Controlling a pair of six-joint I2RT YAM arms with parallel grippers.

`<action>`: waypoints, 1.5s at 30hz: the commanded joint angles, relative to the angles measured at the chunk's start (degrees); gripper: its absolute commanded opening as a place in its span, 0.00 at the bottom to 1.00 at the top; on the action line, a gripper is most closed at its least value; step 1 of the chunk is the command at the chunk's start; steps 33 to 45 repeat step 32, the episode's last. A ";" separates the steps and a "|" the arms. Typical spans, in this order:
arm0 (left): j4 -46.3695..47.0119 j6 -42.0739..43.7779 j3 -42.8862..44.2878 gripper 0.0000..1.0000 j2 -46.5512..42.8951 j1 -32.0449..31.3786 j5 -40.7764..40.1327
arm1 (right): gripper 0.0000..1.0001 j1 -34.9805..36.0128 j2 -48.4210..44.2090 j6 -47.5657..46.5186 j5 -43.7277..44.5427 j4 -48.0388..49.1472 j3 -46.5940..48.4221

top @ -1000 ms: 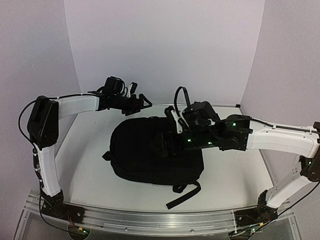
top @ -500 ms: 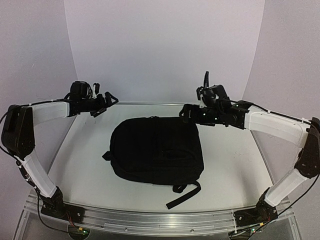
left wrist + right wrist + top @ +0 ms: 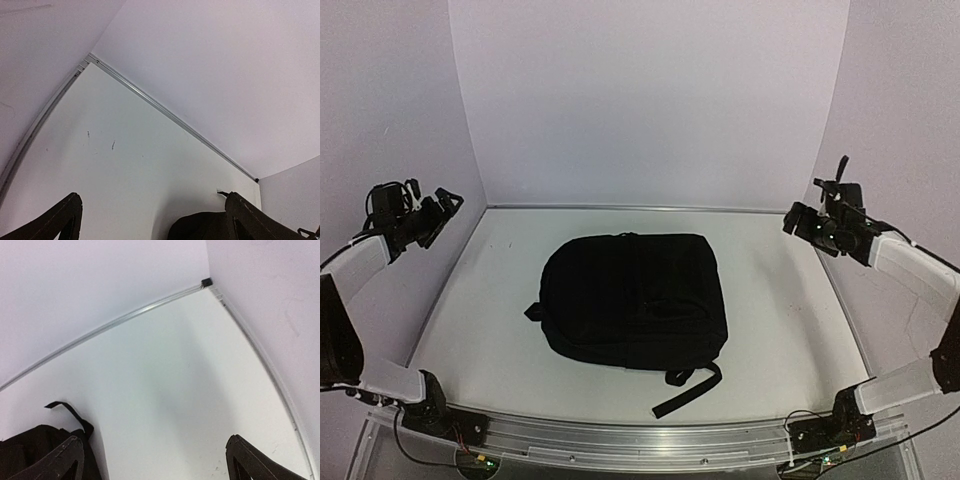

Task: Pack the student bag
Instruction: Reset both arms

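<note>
Top external: student bag (image 3: 632,300) lies flat at centre of worktop (image 3: 790,330), looks closed, strap trailing toward lower centre. Left fingers (image 3: 62,222) and right fingers (image 3: 255,462) spread wide, empty, at frame's side edges, well apart from bag. Packing probably finished.

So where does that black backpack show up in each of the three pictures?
Top external: backpack in the middle of the table.
Left wrist: a dark sliver at the bottom edge, right of centre.
Right wrist: bottom left corner.
Shared landmark: the metal rail along the table's far edge.
</note>
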 commanded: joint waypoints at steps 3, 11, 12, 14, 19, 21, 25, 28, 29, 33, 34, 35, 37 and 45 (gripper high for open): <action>-2.08 3.73 -5.36 1.00 -12.87 1.02 -10.62 | 0.98 -0.95 -12.72 -6.04 4.98 11.64 -6.65; 6.19 6.66 -19.25 1.00 -26.99 1.02 -22.86 | 0.98 -0.98 -26.81 -10.26 7.58 34.95 -24.85; 7.61 6.56 -21.39 1.00 -27.99 1.02 -23.20 | 0.98 -0.95 -28.42 -10.60 8.41 38.06 -27.81; 9.07 6.45 -24.82 1.00 -29.29 1.07 -23.31 | 0.98 -0.96 -30.82 -11.02 10.04 43.05 -33.29; 10.82 8.01 -29.26 1.00 -29.72 1.00 -24.37 | 0.98 -0.92 -34.67 -11.49 12.95 50.62 -41.97; 11.26 8.88 -30.16 1.00 -29.39 1.00 -24.33 | 0.98 -0.97 -35.37 -11.40 13.18 51.11 -43.87; 12.43 9.08 -31.77 1.00 -29.49 1.03 -23.72 | 0.98 -0.97 -36.61 -11.68 13.38 51.12 -45.33; 12.48 8.94 -32.20 1.00 -29.63 1.03 -23.05 | 0.98 -1.00 -37.03 -12.46 13.17 51.12 -45.33; 12.48 8.83 -32.29 1.00 -29.77 0.98 -23.28 | 0.98 -0.96 -36.99 -12.79 13.24 51.12 -45.23; 12.28 8.54 -32.23 1.00 -30.21 1.01 -24.06 | 0.98 -0.94 -36.83 -13.40 13.28 51.12 -45.03; 12.28 8.54 -32.23 1.00 -30.21 1.01 -24.06 | 0.98 -0.94 -36.83 -13.40 13.28 51.12 -45.03; 12.28 8.54 -32.23 1.00 -30.21 1.01 -24.06 | 0.98 -0.94 -36.83 -13.40 13.28 51.12 -45.03; 12.28 8.54 -32.23 1.00 -30.21 1.01 -24.06 | 0.98 -0.94 -36.83 -13.40 13.28 51.12 -45.03; 12.28 8.54 -32.23 1.00 -30.21 1.01 -24.06 | 0.98 -0.94 -36.83 -13.40 13.28 51.12 -45.03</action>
